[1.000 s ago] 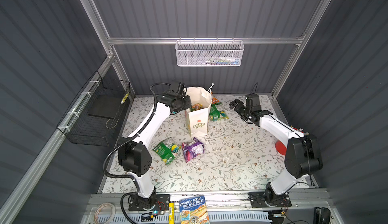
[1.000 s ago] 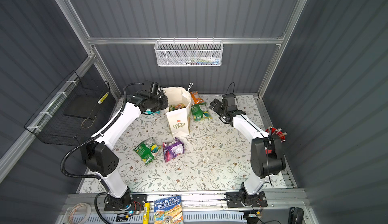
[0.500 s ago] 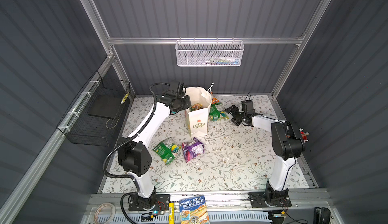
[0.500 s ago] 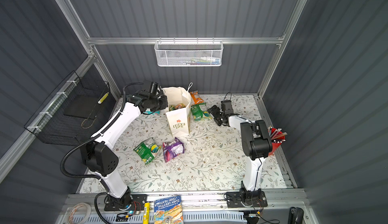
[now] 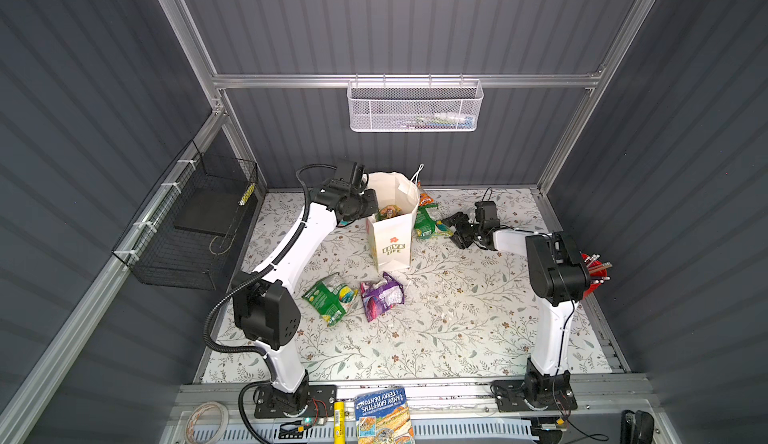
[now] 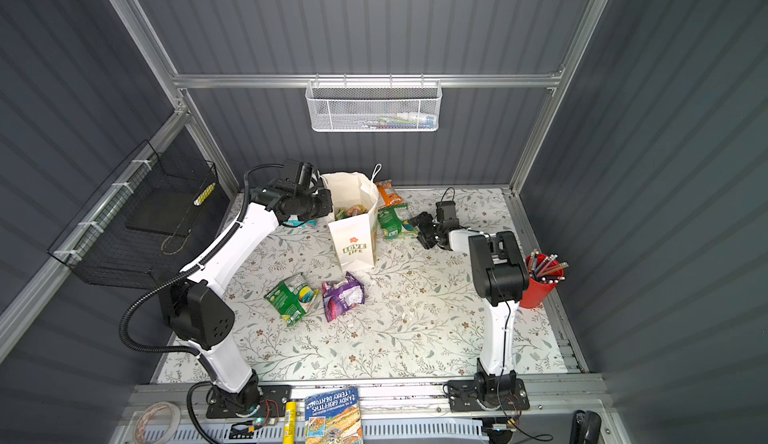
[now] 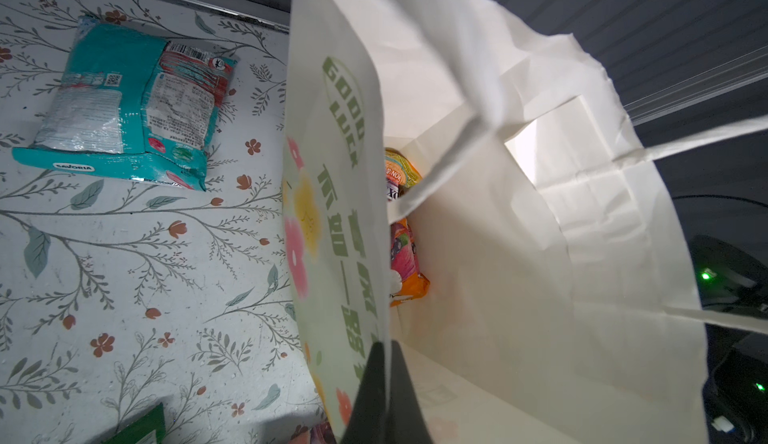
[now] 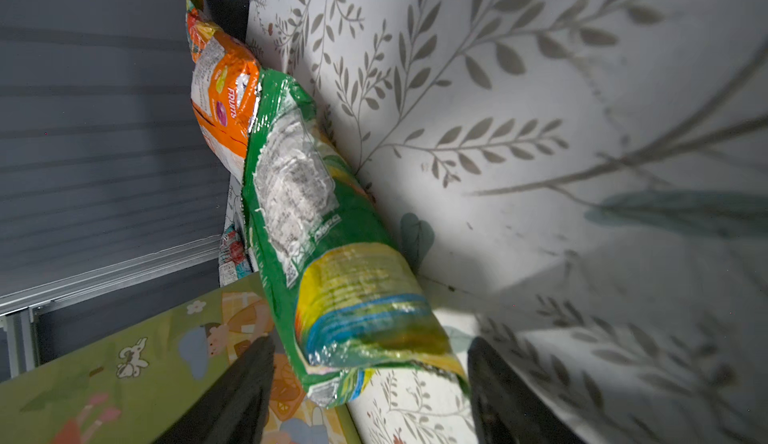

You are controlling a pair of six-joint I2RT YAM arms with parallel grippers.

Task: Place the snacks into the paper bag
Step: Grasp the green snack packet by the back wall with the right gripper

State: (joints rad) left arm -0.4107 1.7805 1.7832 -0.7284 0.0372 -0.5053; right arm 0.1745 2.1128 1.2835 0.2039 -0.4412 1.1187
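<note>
The left pincer [image 7: 384, 379] is pinching the paper bag [image 7: 498, 254]; the right pincer [image 8: 372, 344] is standing open, green packet [image 8: 332, 254] between its fingers.

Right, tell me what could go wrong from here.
The right jaws straddle only the end of the green packet, so the crinkly plastic may slip out on lifting.
That packet touches the orange packet and lies beside the paper bag; lifting could drag one or bump the other.
The left jaws pinch only the bag's rim, which might tear.
</note>
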